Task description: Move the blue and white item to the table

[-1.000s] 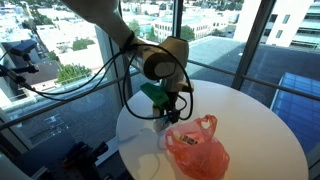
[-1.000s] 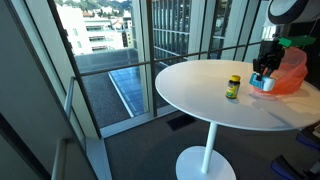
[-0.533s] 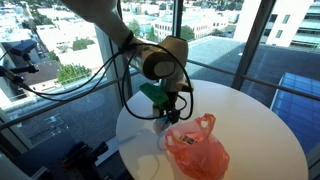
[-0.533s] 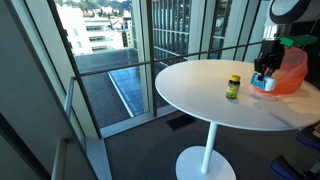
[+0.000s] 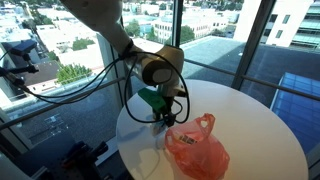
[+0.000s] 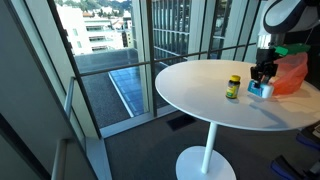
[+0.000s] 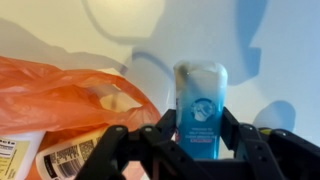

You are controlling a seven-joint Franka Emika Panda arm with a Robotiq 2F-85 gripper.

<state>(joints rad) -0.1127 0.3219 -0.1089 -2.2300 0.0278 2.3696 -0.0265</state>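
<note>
The blue and white item [image 7: 200, 105] is a small tube-like packet, white at its far end and blue lower down. My gripper [image 7: 200, 137] is shut on it, one finger on each side. In both exterior views the gripper [image 5: 160, 118] [image 6: 262, 80] holds the item [image 6: 265, 88] just above the round white table [image 5: 255, 120] [image 6: 195, 95], beside the red plastic bag [image 5: 196, 148] [image 6: 291, 70]. I cannot tell whether the item touches the tabletop.
A yellow-capped, dark bottle [image 6: 233, 87] stands on the table near the gripper. Labelled packages [image 7: 65, 157] show through the bag's opening. Floor-to-ceiling windows surround the table, and the table edge is close to the gripper in an exterior view [image 5: 125, 130].
My gripper has moved a little down beside the red bag, still holding the blue and white item.
</note>
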